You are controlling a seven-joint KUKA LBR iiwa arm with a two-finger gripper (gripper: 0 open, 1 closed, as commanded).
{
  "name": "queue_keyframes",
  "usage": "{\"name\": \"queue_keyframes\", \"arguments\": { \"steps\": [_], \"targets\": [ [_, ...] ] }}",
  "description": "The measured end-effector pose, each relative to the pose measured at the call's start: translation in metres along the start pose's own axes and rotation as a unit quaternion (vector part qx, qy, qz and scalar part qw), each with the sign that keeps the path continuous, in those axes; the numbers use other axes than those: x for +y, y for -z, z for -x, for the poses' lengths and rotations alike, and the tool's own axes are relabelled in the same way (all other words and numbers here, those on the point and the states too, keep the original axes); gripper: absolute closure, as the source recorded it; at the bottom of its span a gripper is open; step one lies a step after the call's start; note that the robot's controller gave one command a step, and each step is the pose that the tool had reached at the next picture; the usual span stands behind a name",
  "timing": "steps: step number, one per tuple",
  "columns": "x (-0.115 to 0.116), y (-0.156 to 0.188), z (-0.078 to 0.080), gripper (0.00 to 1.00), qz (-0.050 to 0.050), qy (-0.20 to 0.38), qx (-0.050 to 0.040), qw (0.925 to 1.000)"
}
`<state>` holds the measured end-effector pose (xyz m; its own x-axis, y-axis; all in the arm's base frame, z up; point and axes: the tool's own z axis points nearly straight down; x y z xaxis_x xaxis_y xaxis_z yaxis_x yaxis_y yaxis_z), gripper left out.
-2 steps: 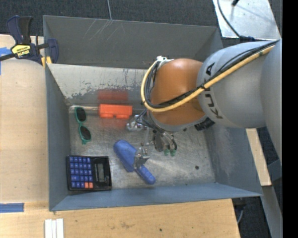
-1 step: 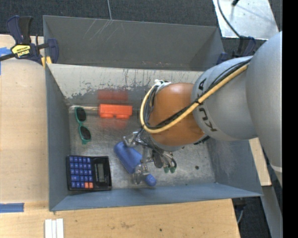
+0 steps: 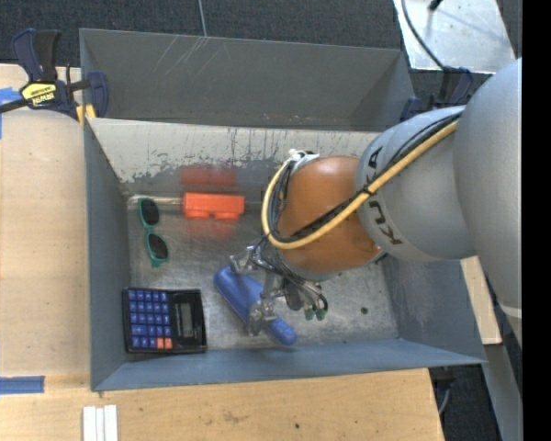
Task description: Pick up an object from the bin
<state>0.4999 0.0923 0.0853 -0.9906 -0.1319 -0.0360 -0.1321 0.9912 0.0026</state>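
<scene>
One blue thing (image 3: pixel 236 288), long, rounded, front-centre of bin (image 3: pixel 106 246), under my gripper (image 3: pixel 277 303). Whether gripper open or closed, can't tell. Likely light, stiff, slick plastic; I'd take it across narrow middle.

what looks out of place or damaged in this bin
Nothing stands out. The calculator, green sunglasses, orange block and blue tool under the hand just lie loose, none visibly broken.
</scene>
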Motion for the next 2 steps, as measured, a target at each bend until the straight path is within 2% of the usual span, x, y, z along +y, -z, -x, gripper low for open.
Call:
{"name": "queue_keyframes", "arguments": {
  "steps": [1,2],
  "targets": [
    [0.0,0.0,0.0,1.0,0.0,0.0,0.0,1.0],
    [0.001,0.139,0.011,1.0,-0.001,-0.003,0.0169,0.9999]
  ]
}}
